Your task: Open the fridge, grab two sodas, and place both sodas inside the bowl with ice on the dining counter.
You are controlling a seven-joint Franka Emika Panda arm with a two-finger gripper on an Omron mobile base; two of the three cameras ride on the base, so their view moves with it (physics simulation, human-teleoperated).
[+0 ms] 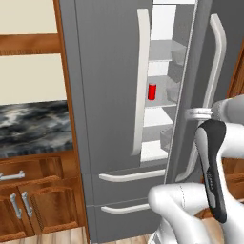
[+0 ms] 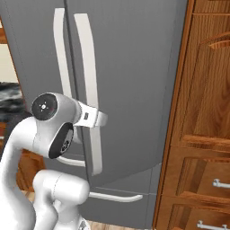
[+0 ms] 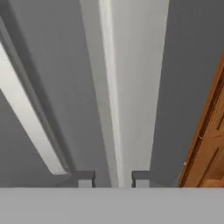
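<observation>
Fridge right door ajar, gripper open at its white handle.
Left base view alone looks through the gap between the doors: white shelves and a red can on a middle shelf; no black soda bottles visible. Right base view shows the doors from outside, brown cabinets alongside. Hand view: handle runs straight up between the fingertips, with a gap between it and the left one.

One grey fridge with two long white door handles and two lower drawers; one red item, possibly a can, on its shelves; wooden cabinets on both sides.
</observation>
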